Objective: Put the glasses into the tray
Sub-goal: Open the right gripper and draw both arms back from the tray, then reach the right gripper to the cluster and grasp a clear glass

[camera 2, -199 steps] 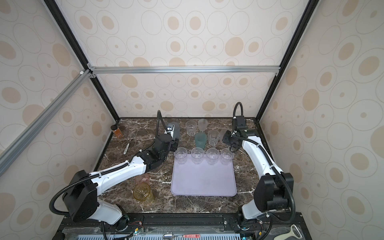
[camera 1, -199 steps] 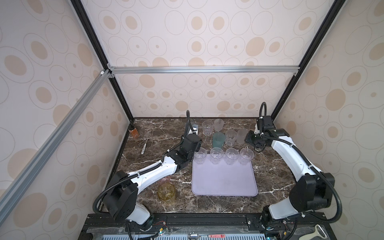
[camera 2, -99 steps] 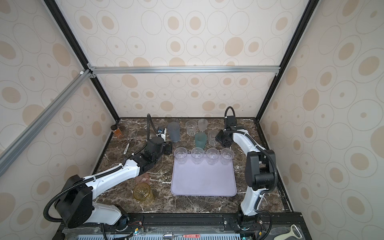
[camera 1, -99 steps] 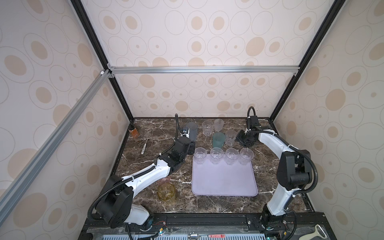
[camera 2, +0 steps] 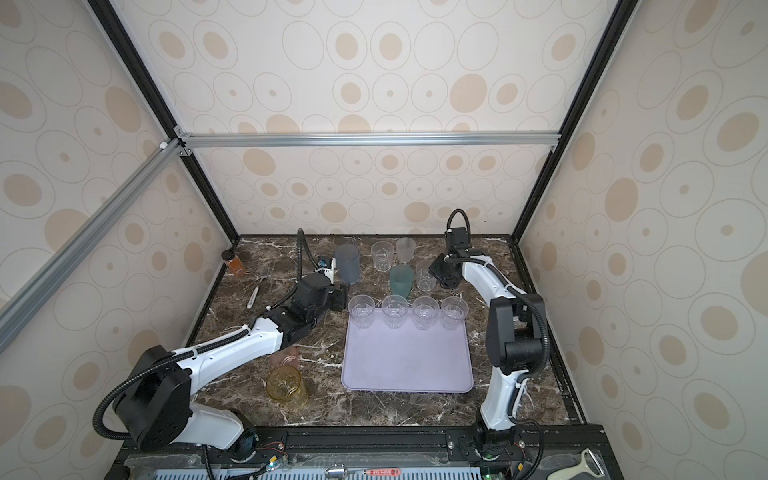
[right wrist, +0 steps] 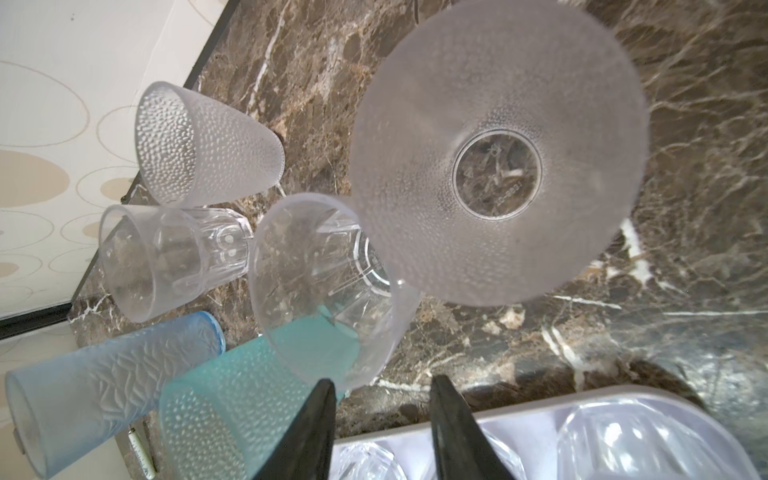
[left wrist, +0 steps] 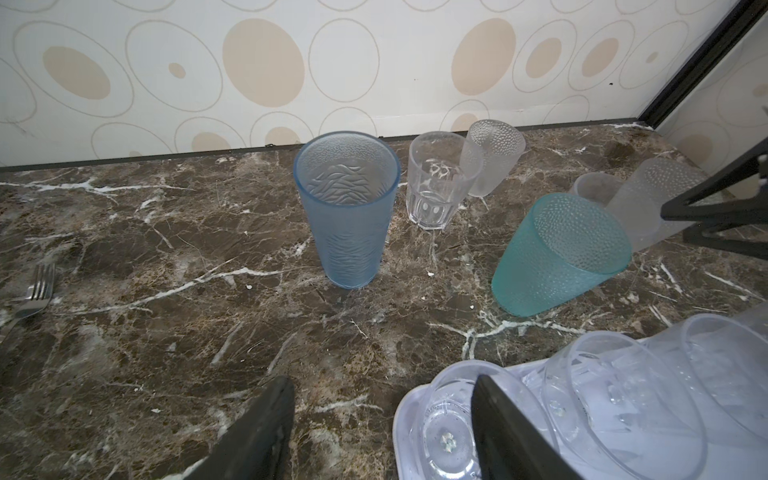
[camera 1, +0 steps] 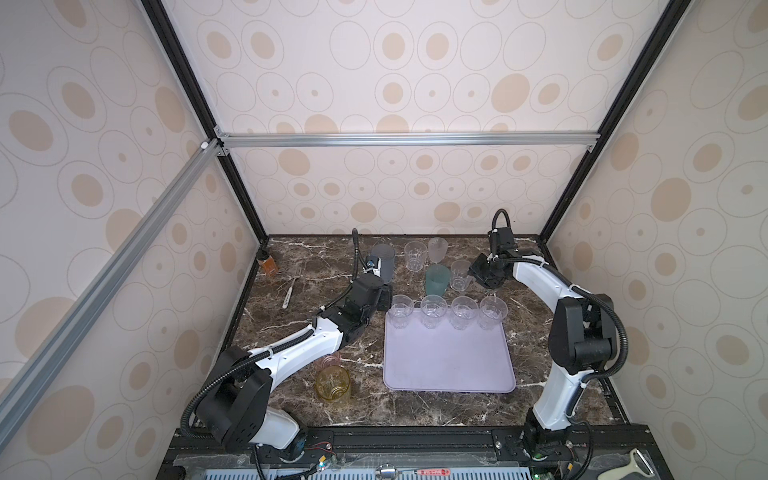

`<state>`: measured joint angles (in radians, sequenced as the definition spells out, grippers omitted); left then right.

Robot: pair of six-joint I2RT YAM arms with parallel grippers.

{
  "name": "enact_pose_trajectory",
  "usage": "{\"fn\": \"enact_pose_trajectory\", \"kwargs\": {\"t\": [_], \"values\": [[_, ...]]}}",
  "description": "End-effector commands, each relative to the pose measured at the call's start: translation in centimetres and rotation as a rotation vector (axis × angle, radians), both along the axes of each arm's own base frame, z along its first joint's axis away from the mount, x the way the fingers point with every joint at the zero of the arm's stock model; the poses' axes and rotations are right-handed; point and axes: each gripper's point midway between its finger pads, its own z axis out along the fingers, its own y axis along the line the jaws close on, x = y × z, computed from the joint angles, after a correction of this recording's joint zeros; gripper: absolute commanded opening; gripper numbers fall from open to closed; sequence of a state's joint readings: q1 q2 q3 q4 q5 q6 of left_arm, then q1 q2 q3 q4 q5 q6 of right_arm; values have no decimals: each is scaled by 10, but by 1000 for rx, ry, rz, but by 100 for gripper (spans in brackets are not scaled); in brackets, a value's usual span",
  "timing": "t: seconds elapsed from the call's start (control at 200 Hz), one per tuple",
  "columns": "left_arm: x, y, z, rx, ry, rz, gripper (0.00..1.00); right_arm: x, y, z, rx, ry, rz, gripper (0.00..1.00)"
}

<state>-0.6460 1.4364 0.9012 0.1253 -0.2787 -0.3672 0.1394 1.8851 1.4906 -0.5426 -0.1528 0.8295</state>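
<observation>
Four glasses (camera 1: 433, 309) line the far edge of the tray (camera 1: 446, 361), more glasses (camera 1: 415, 255) behind.

Other things on my table

On the dark marble table (camera 1: 415, 411) I see a small amber bottle (camera 1: 266, 263) with a dark cap, upright in the far corner at about 10 o'clock. A metal fork (camera 1: 291, 288) lies near it, toward its 4 o'clock. A pale peeler (camera 1: 638, 463) lies off the table at 5 o'clock.

Four clear glasses (camera 1: 433, 311) upright along far side of lavender tray (camera 1: 446, 361)
</observation>
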Motion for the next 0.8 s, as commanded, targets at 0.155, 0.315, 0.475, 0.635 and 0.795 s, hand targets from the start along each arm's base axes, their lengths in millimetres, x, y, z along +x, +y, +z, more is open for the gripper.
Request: {"fn": "enact_pose_trajectory", "kwargs": {"t": [0.155, 0.315, 0.475, 0.635, 0.795], "values": [[3, -4, 8, -41, -11, 7, 67, 11, -1, -19, -17, 27, -41, 40], [2, -5, 4, -56, 3, 3, 67, 11, 1, -30, -13, 46, -35, 37], [2, -6, 3, -61, 7, 1, 67, 14, 2, -33, -31, 43, -22, 30], [1, -5, 4, -61, 5, 1, 67, 17, 3, -29, -36, 41, -2, 20], [1, -3, 4, -60, 4, 8, 67, 14, 5, -13, -54, 13, 17, 11]]}}
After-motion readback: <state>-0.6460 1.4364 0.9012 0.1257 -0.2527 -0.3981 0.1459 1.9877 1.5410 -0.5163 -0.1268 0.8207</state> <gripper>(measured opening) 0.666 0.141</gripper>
